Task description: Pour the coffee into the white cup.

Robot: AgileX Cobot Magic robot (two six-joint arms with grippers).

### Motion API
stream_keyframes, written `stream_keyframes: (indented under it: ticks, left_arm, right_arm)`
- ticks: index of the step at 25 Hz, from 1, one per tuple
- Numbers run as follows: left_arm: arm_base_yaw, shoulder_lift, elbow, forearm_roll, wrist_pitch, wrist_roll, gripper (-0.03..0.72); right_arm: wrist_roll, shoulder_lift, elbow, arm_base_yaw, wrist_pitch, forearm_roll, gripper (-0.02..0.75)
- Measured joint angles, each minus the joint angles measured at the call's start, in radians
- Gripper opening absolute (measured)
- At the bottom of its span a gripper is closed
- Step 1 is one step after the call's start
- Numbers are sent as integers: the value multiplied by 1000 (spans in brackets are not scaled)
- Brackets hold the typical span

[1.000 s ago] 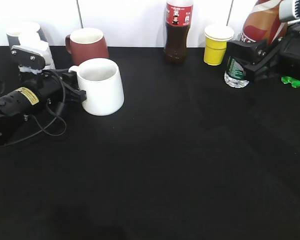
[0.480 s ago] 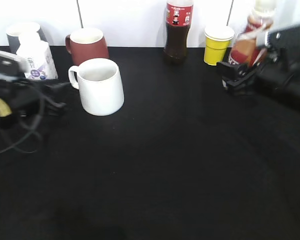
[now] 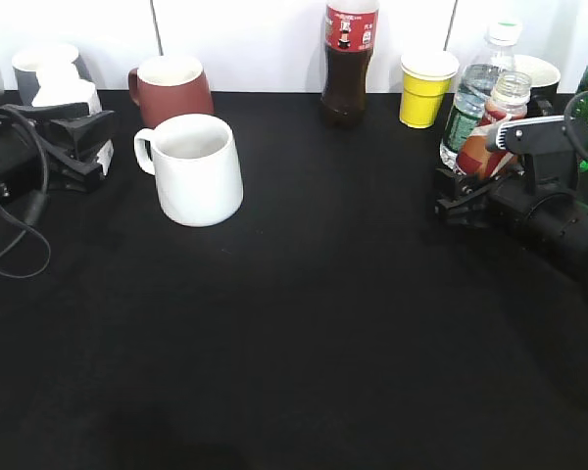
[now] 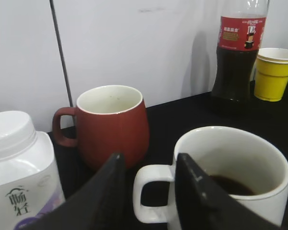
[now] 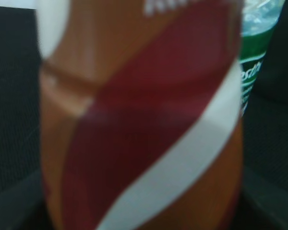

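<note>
Though ext. hides it, white cup (image 4: 230, 177) holds coffee (image 4: 230, 184)

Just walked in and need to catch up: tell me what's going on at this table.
The right gripper is at the Nescafe coffee bottle, which stands upright beside the clear water bottle on the right side of the table; whether its jaws grip it is unclear. The left gripper is open, its jaws to the left of the white mug. The white mug already holds dark liquid, seen in the left wrist view.
</note>
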Motion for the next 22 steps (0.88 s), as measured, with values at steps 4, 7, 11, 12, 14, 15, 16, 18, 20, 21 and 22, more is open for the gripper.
stream_keyframes:
  ticks: [4, 7, 11, 12, 14, 15, 16, 18, 20, 21, 22]
  left_arm:
    - [0, 0, 0, 6, 0, 0, 278]
    - [0, -20, 0, 8, 85, 0, 278]
    - [-6, -172, 0, 6, 492, -72, 278]
    - [-24, -222, 1, -2, 621, -107, 278]
    - [-92, -324, -8, -82, 875, -141, 278]
    - [-121, -370, -32, -169, 994, -145, 278]
    - [-142, -415, -73, -230, 1128, -147, 278]
    - [-161, -524, -157, -299, 1372, -148, 278]
    - [-162, -678, -226, -312, 1594, -137, 278]
    - [-162, -782, -231, -313, 1677, -97, 278]
    - [-162, -910, -233, -313, 1765, -49, 278]
  right_arm:
    - [-1, -2, 56, 0, -13, 9, 603]
    - [0, -51, 132, 0, -6, 18, 613]
    - [14, -229, 209, 0, 227, 18, 615]
    - [20, -296, 205, 0, 357, 20, 605]
    - [23, -435, 140, 0, 699, 25, 593]
    - [23, -488, 77, 0, 906, 25, 592]
    - [23, -536, 8, 0, 1096, 36, 591]
    - [23, -617, -145, 0, 1435, 36, 588]
    - [23, -734, -232, 0, 1635, 77, 586]
    - [23, -822, -237, 0, 1698, 105, 586]
    - [16, -915, -238, 0, 1767, 135, 586]
